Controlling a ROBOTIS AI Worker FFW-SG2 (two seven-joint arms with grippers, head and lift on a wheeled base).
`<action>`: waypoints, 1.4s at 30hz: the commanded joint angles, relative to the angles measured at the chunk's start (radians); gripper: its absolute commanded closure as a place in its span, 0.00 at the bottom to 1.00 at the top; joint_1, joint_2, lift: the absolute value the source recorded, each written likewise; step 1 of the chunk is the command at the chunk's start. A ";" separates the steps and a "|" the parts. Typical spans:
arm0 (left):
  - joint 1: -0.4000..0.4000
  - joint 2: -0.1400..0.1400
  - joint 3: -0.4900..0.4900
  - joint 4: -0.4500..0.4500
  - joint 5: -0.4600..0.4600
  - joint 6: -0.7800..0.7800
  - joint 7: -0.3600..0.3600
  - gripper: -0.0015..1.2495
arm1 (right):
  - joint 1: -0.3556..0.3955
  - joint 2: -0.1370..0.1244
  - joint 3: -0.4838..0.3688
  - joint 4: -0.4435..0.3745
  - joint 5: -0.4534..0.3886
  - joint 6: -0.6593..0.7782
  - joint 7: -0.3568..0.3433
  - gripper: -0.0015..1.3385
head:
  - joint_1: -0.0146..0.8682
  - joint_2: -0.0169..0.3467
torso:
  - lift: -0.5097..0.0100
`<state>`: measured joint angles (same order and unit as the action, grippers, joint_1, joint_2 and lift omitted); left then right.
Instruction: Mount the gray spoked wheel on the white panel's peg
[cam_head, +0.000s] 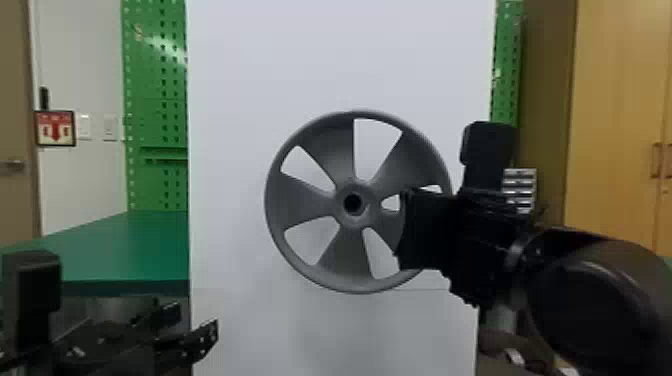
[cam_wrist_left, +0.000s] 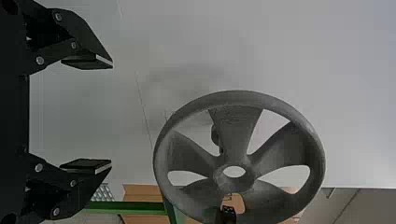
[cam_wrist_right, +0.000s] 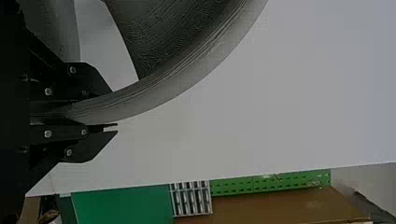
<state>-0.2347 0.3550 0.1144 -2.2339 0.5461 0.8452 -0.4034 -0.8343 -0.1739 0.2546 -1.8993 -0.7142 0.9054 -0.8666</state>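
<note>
In the head view my right gripper (cam_head: 425, 230) is at the right side of the gray spoked wheel (cam_head: 337, 250), which hangs upright before the white panel (cam_head: 240, 150). The right wrist view has the right gripper (cam_wrist_right: 114, 109) shut on the wheel's rim (cam_wrist_right: 163, 95). Lower left in the head view, my left gripper (cam_head: 197, 325) is apart from the wheel. In the left wrist view the left gripper (cam_wrist_left: 112, 114) stands open with nothing between its fingers, the wheel (cam_wrist_left: 238, 130) beyond it. The wheel's hub hole looks dark from the head; the peg cannot be made out.
A green table (cam_head: 125, 245) stands left of the panel, with green pegboard (cam_head: 155, 100) behind it. Wooden cabinets (cam_head: 615, 125) are at the far right. A metal rack (cam_wrist_right: 191, 198) lies beyond the panel's edge in the right wrist view.
</note>
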 joint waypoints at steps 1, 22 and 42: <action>-0.002 0.001 -0.001 0.000 0.000 0.000 0.000 0.40 | -0.002 0.001 0.000 0.005 -0.001 0.000 0.000 0.88 | 0.12 0.03 | 0.05; -0.002 0.001 -0.007 0.004 0.000 0.000 0.000 0.40 | -0.006 0.002 -0.001 0.031 0.002 -0.014 0.000 0.88 | 0.12 0.03 | 0.05; -0.006 0.002 -0.015 0.008 0.000 0.000 0.000 0.40 | -0.020 0.010 0.008 0.054 0.002 -0.026 0.003 0.88 | 0.12 0.03 | 0.05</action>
<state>-0.2391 0.3570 0.1015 -2.2266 0.5461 0.8452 -0.4034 -0.8539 -0.1654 0.2620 -1.8500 -0.7117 0.8812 -0.8638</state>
